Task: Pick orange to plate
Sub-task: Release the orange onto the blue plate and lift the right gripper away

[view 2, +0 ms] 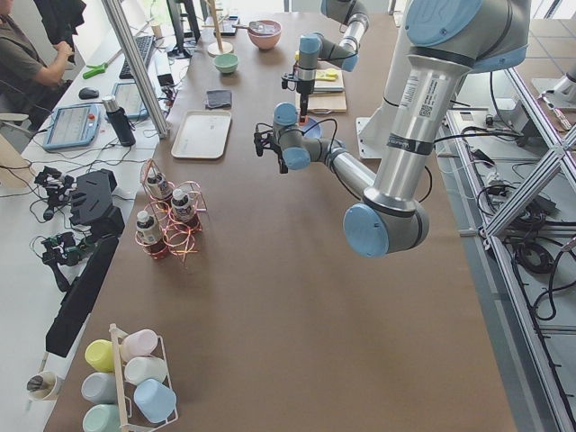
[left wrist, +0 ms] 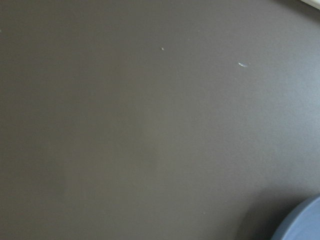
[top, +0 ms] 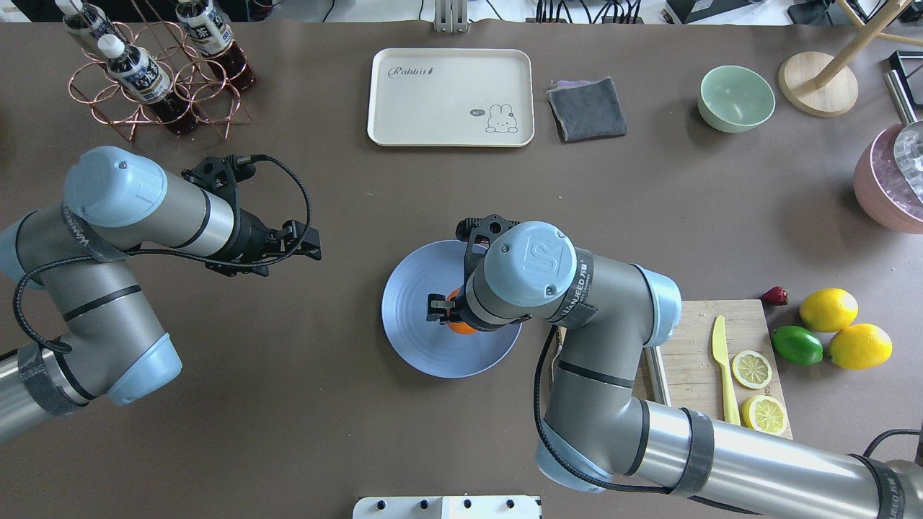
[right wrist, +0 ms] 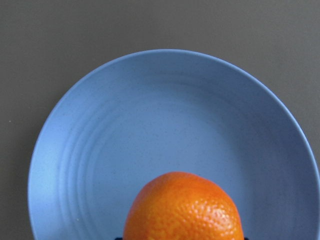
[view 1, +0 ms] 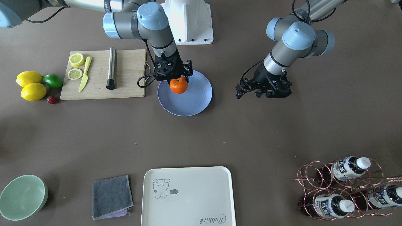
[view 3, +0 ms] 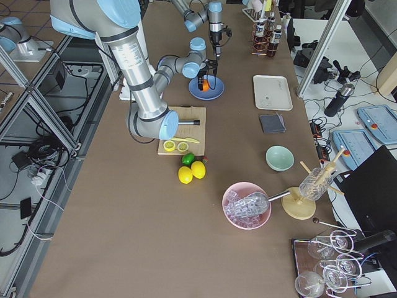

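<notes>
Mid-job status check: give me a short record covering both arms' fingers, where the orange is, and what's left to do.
right gripper: fingers shut on the orange
orange position: over the plate, inside its rim; cannot tell if it touches
left gripper: open, empty, above bare table beside the plate
remaining: orange not yet released
</notes>
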